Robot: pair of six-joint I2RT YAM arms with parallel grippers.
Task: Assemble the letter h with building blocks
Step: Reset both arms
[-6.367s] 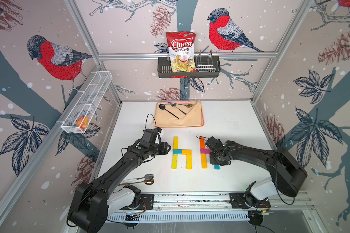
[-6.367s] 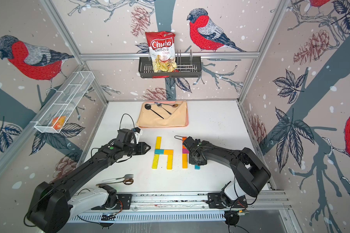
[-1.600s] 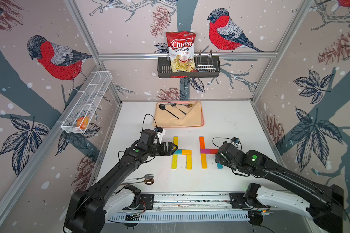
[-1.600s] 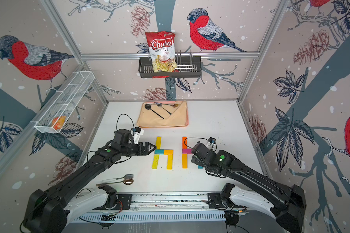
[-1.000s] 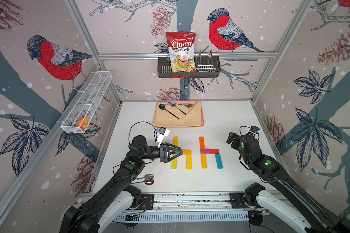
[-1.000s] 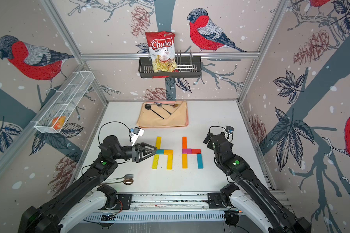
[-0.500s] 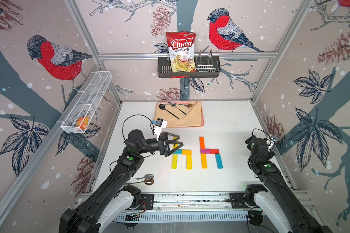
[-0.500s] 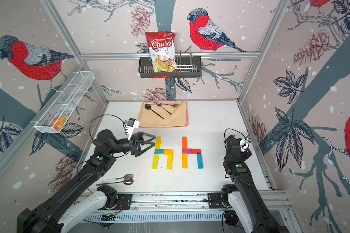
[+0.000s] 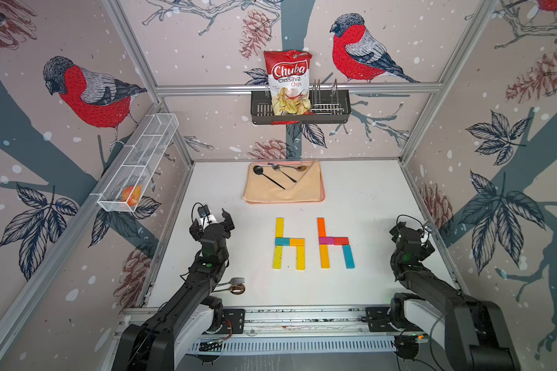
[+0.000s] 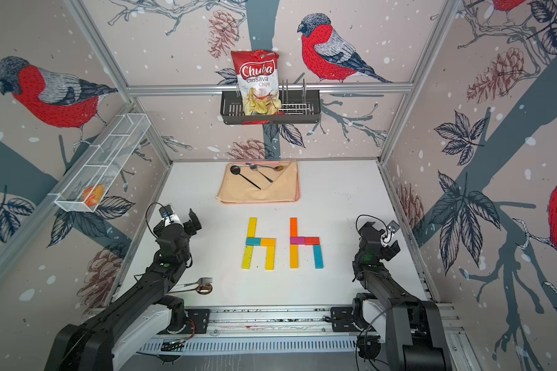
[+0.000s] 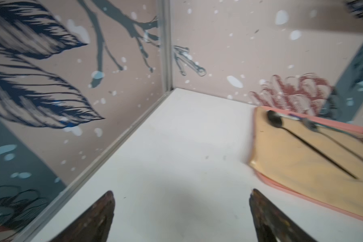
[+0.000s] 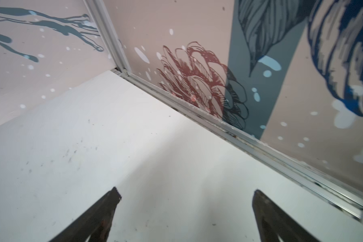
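Several building blocks lie flat mid-table in both top views, forming two h shapes side by side. The left h (image 9: 288, 244) (image 10: 260, 244) is yellow, teal and orange. The right h (image 9: 333, 242) (image 10: 305, 242) is orange, magenta, red and teal. My left gripper (image 9: 210, 221) (image 10: 176, 223) (image 11: 181, 194) hovers near the left wall, well left of the blocks, open and empty. My right gripper (image 9: 410, 236) (image 10: 377, 237) (image 12: 187, 193) is by the right wall, open and empty. Neither wrist view shows a block.
A beige napkin (image 9: 283, 189) with spoons (image 9: 267, 175) lies at the back centre. A fork and spoon (image 9: 235, 286) rest at the front left beside my left arm. A chips bag (image 9: 288, 83) stands in the back wall rack. A wire basket (image 9: 135, 167) hangs on the left wall.
Both arms have drawn back from the blocks toward their side walls, the left gripper swinging to face the back. The teal block of the right h has shifted slightly to the right.
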